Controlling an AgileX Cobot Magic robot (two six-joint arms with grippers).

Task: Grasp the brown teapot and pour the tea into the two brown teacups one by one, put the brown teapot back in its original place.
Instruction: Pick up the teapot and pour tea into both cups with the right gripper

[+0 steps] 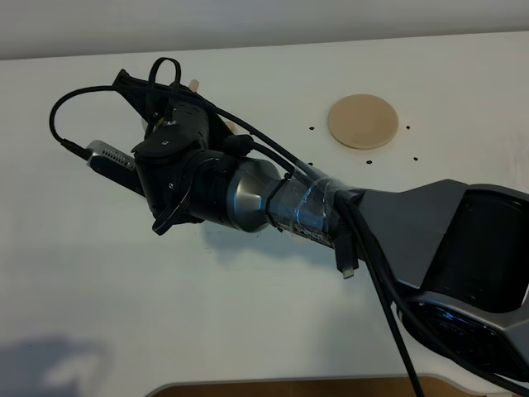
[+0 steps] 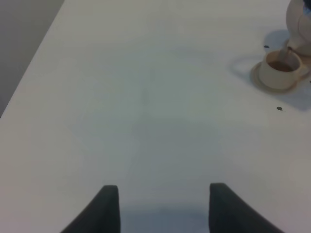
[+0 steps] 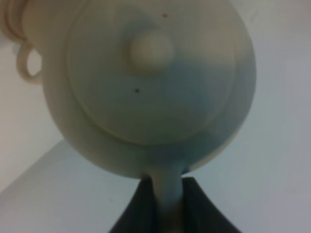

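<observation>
Tea streams from the brown teapot (image 3: 150, 87) into one teacup (image 2: 278, 69) on its saucer (seen at the edge of the left wrist view). The right gripper (image 3: 169, 204) is clamped on the teapot's straight handle (image 3: 168, 194), its arm (image 1: 331, 211) reaching across the white table (image 1: 124, 314). The wide tan disc (image 1: 363, 121) lies bare near the table's far side. The left gripper (image 2: 163, 208) hangs with jaws apart over bare tabletop, well apart from the cup.
</observation>
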